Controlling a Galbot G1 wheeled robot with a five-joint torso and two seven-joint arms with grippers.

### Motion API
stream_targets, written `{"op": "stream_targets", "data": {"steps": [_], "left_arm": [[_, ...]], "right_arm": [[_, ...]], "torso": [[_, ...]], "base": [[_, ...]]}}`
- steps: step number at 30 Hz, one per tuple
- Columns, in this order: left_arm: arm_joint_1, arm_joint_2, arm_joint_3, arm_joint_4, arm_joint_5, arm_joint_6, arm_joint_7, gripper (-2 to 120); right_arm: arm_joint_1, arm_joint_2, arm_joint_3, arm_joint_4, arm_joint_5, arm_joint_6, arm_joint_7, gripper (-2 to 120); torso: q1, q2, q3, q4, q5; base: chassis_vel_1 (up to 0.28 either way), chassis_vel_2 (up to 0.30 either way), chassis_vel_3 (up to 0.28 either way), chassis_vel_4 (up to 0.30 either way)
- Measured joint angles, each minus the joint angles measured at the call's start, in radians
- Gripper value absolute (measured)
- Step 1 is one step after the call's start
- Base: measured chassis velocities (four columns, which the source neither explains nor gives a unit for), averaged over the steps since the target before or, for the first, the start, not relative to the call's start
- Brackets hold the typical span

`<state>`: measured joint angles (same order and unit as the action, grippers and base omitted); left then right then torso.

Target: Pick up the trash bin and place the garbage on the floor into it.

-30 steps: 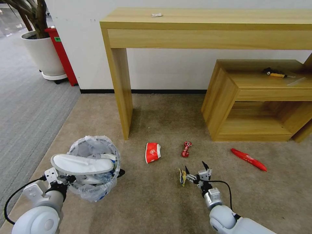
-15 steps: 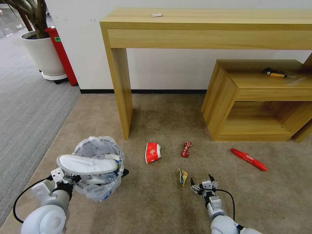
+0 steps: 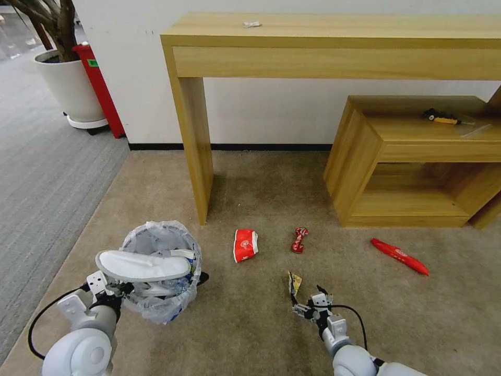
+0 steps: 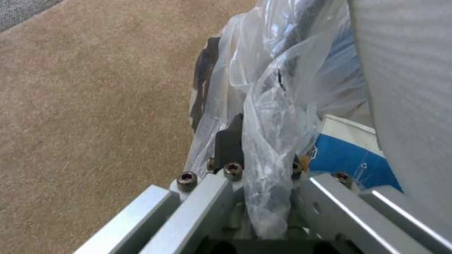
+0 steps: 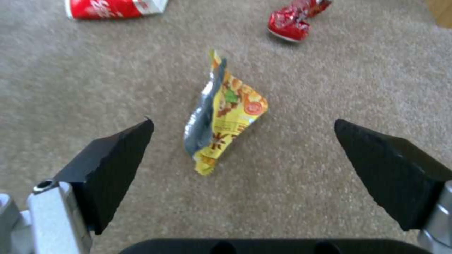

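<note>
The trash bin point(image 3: 159, 292), black under a crinkly clear bag, hangs at the near left above the beige floor point(image 3: 250, 324). My left gripper point(image 3: 112, 290) is shut on its rim and bag point(image 4: 263, 141). A white slipper point(image 3: 143, 265) lies across the bin's top, over a blue carton point(image 4: 348, 162). Garbage on the floor: a yellow snack wrapper point(image 3: 294, 283), a red paper cup point(image 3: 245, 245), a small red wrapper point(image 3: 299, 239) and a long red wrapper point(image 3: 399, 256). My right gripper point(image 3: 307, 298) is open just short of the yellow wrapper point(image 5: 226, 116), its fingers point(image 5: 118, 165) wide apart and low over the carpet.
A tall wooden console table point(image 3: 334, 42) stands against the wall, its leg point(image 3: 195, 151) near the bin. A low wooden shelf unit point(image 3: 417, 162) is at the right. A white plant pot point(image 3: 70, 86) and grey ribbed carpet point(image 3: 42, 177) lie at the left.
My right gripper has lowered toward the yellow wrapper and shifted left; the wrapper stays on the carpet. The left arm has carried the bin slightly to the right.
</note>
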<state>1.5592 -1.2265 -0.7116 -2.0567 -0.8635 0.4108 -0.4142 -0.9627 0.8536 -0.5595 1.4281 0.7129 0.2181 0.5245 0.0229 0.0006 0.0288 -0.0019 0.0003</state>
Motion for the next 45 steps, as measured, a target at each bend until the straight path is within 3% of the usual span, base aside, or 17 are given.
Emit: {"op": "stream_targets", "data": {"steps": [13, 34, 41, 43, 44, 45], "left_arm": [[-0.007, -0.006, 0.022, 0.001, 0.001, -0.005, -0.003, 0], [0.026, -0.019, 0.025, -0.068, 0.009, -0.003, -0.002, 0], [0.036, -0.019, 0.018, -0.077, 0.009, -0.004, -0.001, 0], [0.039, -0.020, 0.017, -0.078, 0.009, -0.005, 0.001, 0], [0.041, -0.020, 0.015, -0.078, 0.009, -0.006, 0.002, 0], [0.041, -0.020, 0.015, -0.078, 0.009, -0.006, 0.002, 0]], "right_arm": [[0.032, 0.017, 0.004, -0.103, 0.010, 0.040, -0.099, 97], [0.116, 0.173, -0.021, -0.372, -0.028, 0.098, -0.165, 84], [0.123, 0.194, -0.020, -0.394, -0.059, 0.117, -0.175, 68], [0.124, 0.199, -0.018, -0.396, -0.070, 0.122, -0.174, 59], [0.124, 0.200, -0.018, -0.396, -0.075, 0.126, -0.175, 49], [0.124, 0.200, -0.018, -0.396, -0.075, 0.126, -0.175, 49]], "torso": [[0.000, 0.000, 0.000, -0.0001, -0.0001], [0.000, 0.000, 0.000, 0.0000, 0.0002], [0.000, 0.000, 0.000, 0.0000, -0.0001], [0.000, 0.000, 0.000, 0.0000, 0.0000], [0.000, 0.000, 0.000, 0.0000, 0.0002], [0.000, 0.000, 0.000, 0.0000, 0.0002]], "base": [[0.000, 0.000, 0.000, 0.000], [0.000, 0.000, 0.000, 0.000], [0.000, 0.000, 0.000, 0.000], [0.000, 0.000, 0.000, 0.000], [0.000, 0.000, 0.000, 0.000], [0.000, 0.000, 0.000, 0.000]]}}
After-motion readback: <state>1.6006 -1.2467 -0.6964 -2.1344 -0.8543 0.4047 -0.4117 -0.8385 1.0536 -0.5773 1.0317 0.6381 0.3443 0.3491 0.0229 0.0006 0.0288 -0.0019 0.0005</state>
